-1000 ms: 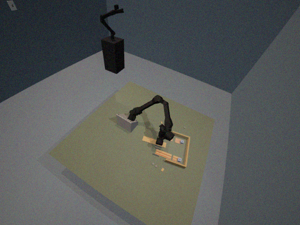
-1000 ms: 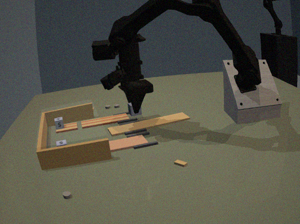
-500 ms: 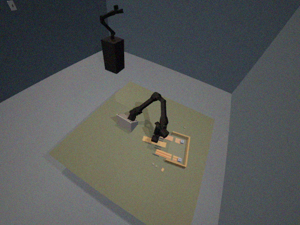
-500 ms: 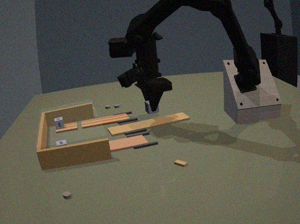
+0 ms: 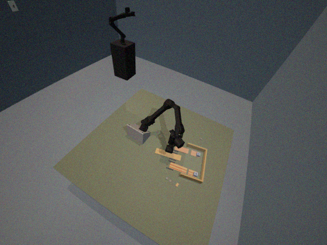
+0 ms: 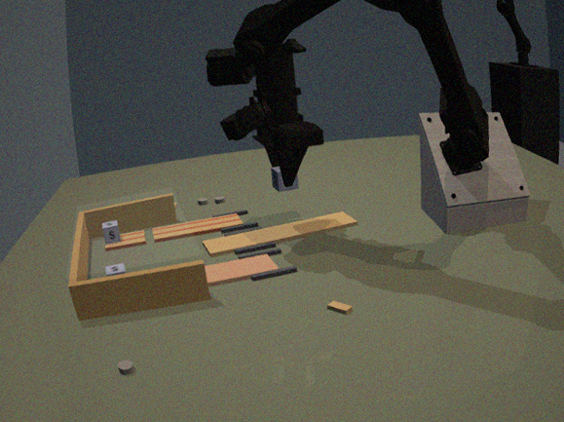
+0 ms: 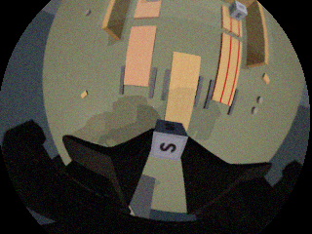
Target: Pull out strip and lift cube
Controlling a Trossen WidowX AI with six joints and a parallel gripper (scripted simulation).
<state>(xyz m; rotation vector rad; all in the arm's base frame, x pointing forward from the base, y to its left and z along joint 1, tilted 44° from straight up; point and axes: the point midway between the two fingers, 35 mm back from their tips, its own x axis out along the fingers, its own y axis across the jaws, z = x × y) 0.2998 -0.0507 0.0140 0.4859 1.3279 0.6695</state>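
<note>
My gripper (image 5: 169,151) (image 6: 288,181) (image 7: 167,134) is shut on a grey-blue cube (image 6: 277,179) (image 7: 168,149) lettered S, held clear above the table. The one-piece plain yellow strip (image 5: 167,154) (image 6: 270,236) (image 7: 184,73) lies below, bare, its far end outside the frame's mouth. The pink strip (image 5: 182,150) (image 6: 242,269) (image 7: 140,56) is in two parts with a gap. So is the red-lined strip (image 5: 178,167) (image 6: 198,227) (image 7: 227,68). Each one's far piece has a cube, one pink-side (image 5: 198,154) (image 6: 115,269), one red-lined-side (image 5: 195,174) (image 6: 110,232) (image 7: 238,11).
A three-sided wooden frame (image 5: 204,166) (image 6: 139,288) surrounds the two far pieces. Low dark rails (image 6: 273,273) (image 7: 166,84) flank the strips. A small yellow block (image 6: 339,306) (image 7: 84,94) and a grey disc (image 6: 125,367) lie outside the frame. The arm's sloped base block (image 6: 487,179) stands behind.
</note>
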